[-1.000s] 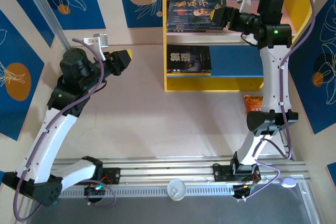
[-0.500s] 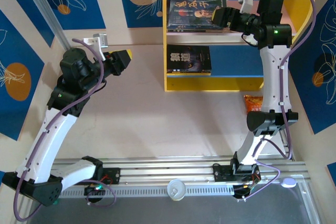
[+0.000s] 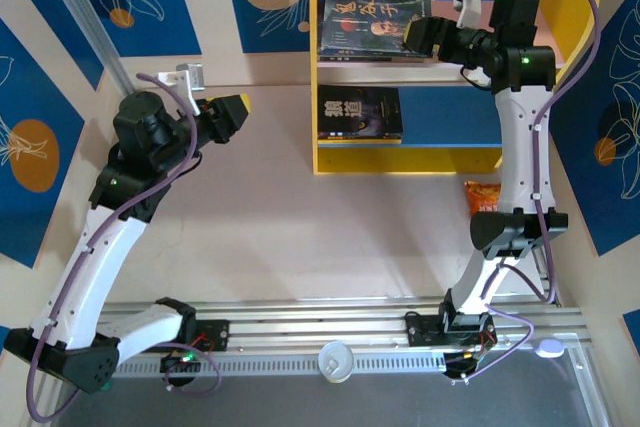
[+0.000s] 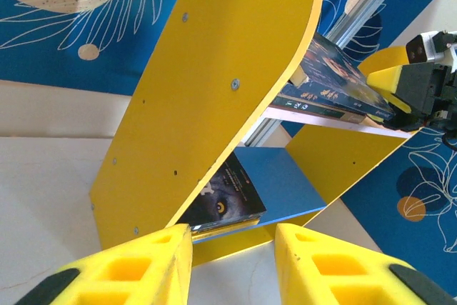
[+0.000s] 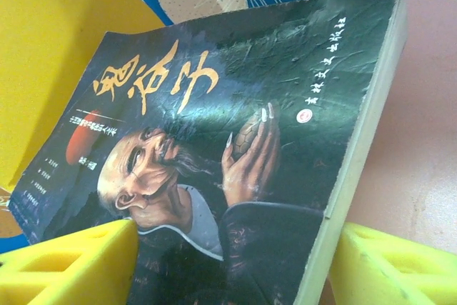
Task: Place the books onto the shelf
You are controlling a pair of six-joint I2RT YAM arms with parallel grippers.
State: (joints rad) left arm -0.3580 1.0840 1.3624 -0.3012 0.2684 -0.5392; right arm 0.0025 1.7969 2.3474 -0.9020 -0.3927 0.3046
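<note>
Books (image 5: 214,141): the top one, showing a bearded man, lies on a stack on the shelf's (image 3: 316,67) pink upper board. A wolf-face book (image 3: 360,112) lies on the blue lower board. They look like thick, fairly stiff paperbacks with glossy covers, best pinched across a short edge near the spine. The right end effector (image 5: 228,266) straddles the top book's near end, spread and seemingly not pinching. The left end effector (image 4: 232,262) hangs spread and empty over the desk (image 3: 300,217). Its wrist view shows the stack edge-on as several books, which from above reads as one.
</note>
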